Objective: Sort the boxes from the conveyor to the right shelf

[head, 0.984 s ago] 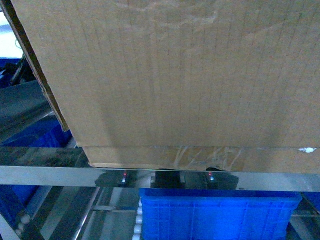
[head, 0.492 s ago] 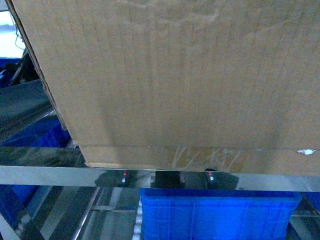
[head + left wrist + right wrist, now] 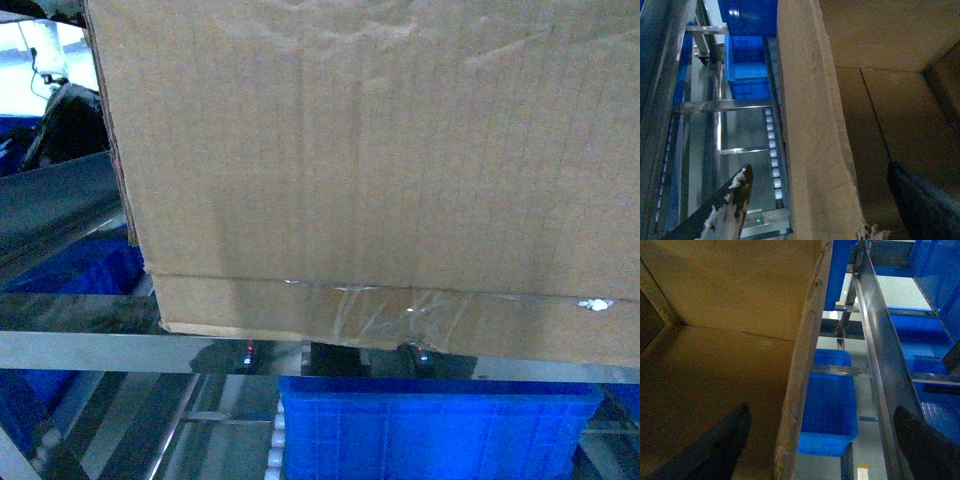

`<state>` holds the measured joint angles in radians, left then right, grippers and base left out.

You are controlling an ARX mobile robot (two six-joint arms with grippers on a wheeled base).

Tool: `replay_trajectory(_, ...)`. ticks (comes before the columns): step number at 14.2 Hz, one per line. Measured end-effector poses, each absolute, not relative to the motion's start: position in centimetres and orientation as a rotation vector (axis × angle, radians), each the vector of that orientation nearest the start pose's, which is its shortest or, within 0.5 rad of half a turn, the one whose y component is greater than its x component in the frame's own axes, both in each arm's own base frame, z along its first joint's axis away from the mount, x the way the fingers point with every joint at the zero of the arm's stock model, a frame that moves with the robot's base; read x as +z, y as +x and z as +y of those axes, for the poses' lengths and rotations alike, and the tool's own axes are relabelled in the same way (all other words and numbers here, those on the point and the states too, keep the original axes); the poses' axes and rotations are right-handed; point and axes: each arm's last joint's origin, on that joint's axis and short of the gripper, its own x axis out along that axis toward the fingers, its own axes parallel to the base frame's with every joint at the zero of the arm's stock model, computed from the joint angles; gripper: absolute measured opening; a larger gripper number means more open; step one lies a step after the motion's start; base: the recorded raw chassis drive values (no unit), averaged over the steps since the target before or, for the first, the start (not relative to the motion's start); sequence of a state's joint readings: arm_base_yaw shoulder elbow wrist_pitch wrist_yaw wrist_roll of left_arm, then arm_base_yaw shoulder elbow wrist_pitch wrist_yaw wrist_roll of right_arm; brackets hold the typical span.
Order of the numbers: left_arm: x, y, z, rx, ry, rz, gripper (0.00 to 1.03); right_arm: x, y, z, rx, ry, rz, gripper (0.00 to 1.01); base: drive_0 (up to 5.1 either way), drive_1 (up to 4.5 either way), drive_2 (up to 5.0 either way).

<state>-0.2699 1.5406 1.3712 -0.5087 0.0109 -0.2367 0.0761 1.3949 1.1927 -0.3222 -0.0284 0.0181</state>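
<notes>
Plainly, each gripper straddles one wall of the cardboard box (image 3: 370, 170), jaws set wide with one finger inside and one outside. On the left gripper (image 3: 817, 200) a scuffed, white-flecked outer finger (image 3: 732, 205) hangs over the shelf, apart from the cardboard, while its dark inner finger (image 3: 925, 200) lies within the box near the floor. The wall (image 3: 812, 125) runs between them; whether either finger presses it cannot be told. The right gripper (image 3: 820, 440) stands likewise: one dark finger (image 3: 720, 445) inside the box, the other (image 3: 927, 445) outside over the steel rail (image 3: 880, 365), with the ragged wall edge (image 3: 800, 370) between. Contact there is also unclear.

As far as both wrist views reach into the box, only bare cardboard floor and walls show, and the far corners are dark. Below the right gripper's outer side sits a blue bin (image 3: 827, 405); what shows of its inside is bare. More blue bins (image 3: 747, 60) lie ahead of the left gripper, beside a rail of white roller wheels (image 3: 772, 150).

From the head camera the box fills nearly everything and hides both grippers. Its taped bottom flap (image 3: 400, 320) sits just above the shelf's front steel bar (image 3: 100, 350), and whether it rests on the rack is not visible. A blue bin (image 3: 430, 425) lies under that bar, cut off by the frame. At the upper left, a dark sloping surface (image 3: 50, 205) is too dim to name.
</notes>
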Motion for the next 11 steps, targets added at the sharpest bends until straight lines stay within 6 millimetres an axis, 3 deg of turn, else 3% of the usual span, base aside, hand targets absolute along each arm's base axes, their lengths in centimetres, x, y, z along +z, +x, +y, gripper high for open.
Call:
replay_trajectory(1,32.5,32.7,-9.1,-0.188,-0.139,0.702,0.92,32.5,30.9,2.4,0.098,0.004,0.526,0.95,0.0,0.0,0.0)
replay_trajectory(2,32.5,32.8,-9.0,-0.194,-0.154,0.678,0.98,32.9,31.1,2.4,0.097,0.006,0.479,0.98,0.0,0.0,0.0)
replay_trajectory(5,33.1,32.4,-8.6,-0.207,-0.197,0.555,0.98,34.3,30.2,2.4,0.075,-0.013,0.28,0.98,0.0,0.0,0.0)
replay_trajectory(7,33.5,31.4,-8.4,-0.207,-0.2,0.542,0.98,33.4,29.0,2.3,0.085,-0.044,0.293,0.98,0.0,0.0,0.0)
replay_trajectory(11,32.7,31.2,-8.3,-0.198,-0.203,0.564,0.98,32.7,28.7,2.3,0.094,-0.063,0.313,0.98,0.0,0.0,0.0)
